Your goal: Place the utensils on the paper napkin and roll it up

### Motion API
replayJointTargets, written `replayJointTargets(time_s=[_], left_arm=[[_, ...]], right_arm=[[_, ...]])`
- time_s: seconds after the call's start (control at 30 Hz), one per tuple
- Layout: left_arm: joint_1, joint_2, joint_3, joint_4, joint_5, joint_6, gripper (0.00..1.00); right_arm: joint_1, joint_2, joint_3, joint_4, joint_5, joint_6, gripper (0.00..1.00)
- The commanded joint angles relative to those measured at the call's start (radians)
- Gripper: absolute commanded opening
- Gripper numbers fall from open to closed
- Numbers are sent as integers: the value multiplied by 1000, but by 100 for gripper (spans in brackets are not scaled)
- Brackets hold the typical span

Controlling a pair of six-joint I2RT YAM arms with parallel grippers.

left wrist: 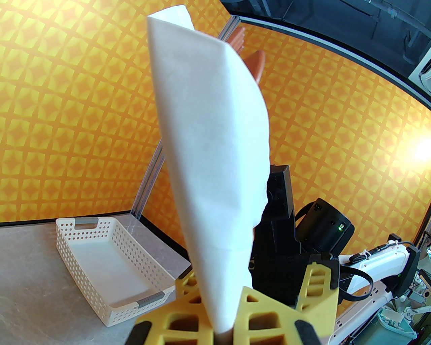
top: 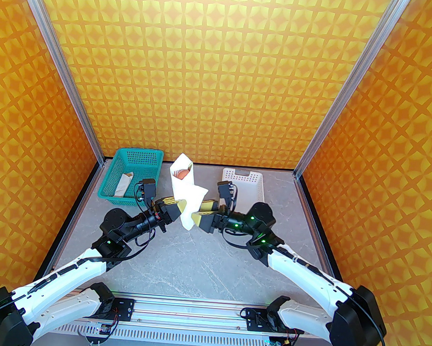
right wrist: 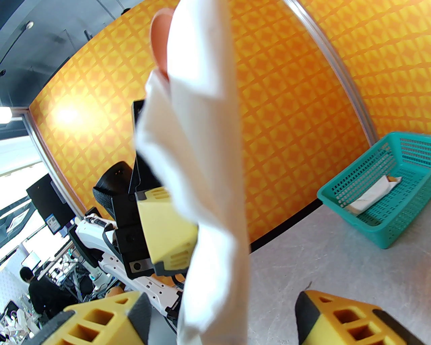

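Pinches the low end of the rolled paper napkin [top: 186, 196] with the left tool [top: 181, 208], in the middle of the frame. Holds it upright, with orange utensils [top: 183, 174] peeking out on top. Holds the right tool [top: 197, 211] spread wide on both sides of the roll.

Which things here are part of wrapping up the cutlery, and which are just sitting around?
For the job:
- the napkin, rolled and held upright by the left gripper
- the utensils, poking out of its top

Just lying about:
- the green basket
- the paper tube inside it
- the white basket
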Motion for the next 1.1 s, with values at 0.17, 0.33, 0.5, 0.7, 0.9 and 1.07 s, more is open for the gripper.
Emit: replayJointTargets(time_s=[0.17,0.33,0.5,0.7,0.9,1.07], left_arm=[[-4,13,35,44,18,-17,0],[-4,24,36,54,18,-27,0],[-4,30,43,43,20,-35,0],[-4,1,45,-6,19,-26,15],[-4,-24,65,-69,40,-7,43],[9,-68,77,-138,62,26,60]], right_arm=[[9,29,8,137,16,46,52],[9,34,10,169,1,69,35],[9,25,7,153,-4,58,13],[8,-18,6,56,16,-6,0],[7,-38,21,31,3,-30,0],[7,-63,35,-13,-10,-84,0]])
